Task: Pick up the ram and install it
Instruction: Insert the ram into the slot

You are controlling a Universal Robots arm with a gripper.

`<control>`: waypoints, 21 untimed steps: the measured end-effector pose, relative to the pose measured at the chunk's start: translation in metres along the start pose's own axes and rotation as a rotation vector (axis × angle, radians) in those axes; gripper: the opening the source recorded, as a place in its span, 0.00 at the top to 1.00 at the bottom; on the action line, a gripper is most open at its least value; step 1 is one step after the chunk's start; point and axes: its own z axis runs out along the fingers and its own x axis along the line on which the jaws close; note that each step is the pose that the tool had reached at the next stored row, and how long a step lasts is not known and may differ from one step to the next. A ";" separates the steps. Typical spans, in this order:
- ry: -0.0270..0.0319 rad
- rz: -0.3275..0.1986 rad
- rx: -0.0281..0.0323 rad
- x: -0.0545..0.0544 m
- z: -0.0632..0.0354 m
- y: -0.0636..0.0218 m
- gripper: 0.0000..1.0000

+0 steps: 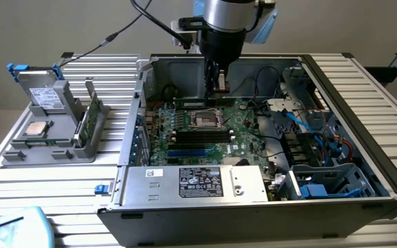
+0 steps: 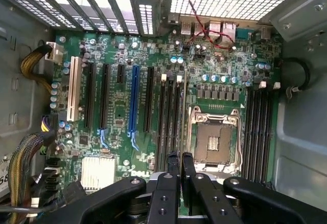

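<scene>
In the exterior view the open computer case (image 1: 254, 222) lies on its side on the slatted table (image 1: 40, 186). Inside it lies the motherboard (image 1: 240, 129), with an empty processor socket (image 1: 205, 119) at the middle and long black slots (image 1: 202, 138) at six o'clock from it. A silver power supply (image 1: 198, 183) fills the near end of the case, and a drive cage (image 1: 322, 181) sits at four o'clock.

The gripper (image 1: 216, 93) reaches down into the case, its fingers pinched on the ram (image 1: 195, 102). The stick lies level at twelve o'clock from the socket; whether it touches the board cannot be told.

At nine o'clock from the case, a grey tray (image 1: 47, 155) holds a hard drive (image 1: 45, 97), a silver processor (image 1: 36, 128) and a green board (image 1: 88, 121) standing on edge.
</scene>
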 end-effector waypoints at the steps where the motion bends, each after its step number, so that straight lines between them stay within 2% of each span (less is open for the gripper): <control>1: 0.0005 0.000 0.0002 0.001 0.0012 0.0000 0.86; 9: 0.0020 0.003 0.0031 0.007 0.0131 -0.0005 0.86; 17: 0.0005 0.031 0.0069 0.008 0.0242 -0.0013 0.86; 21: 0.0033 0.039 0.0071 0.008 0.0294 -0.0025 0.86</control>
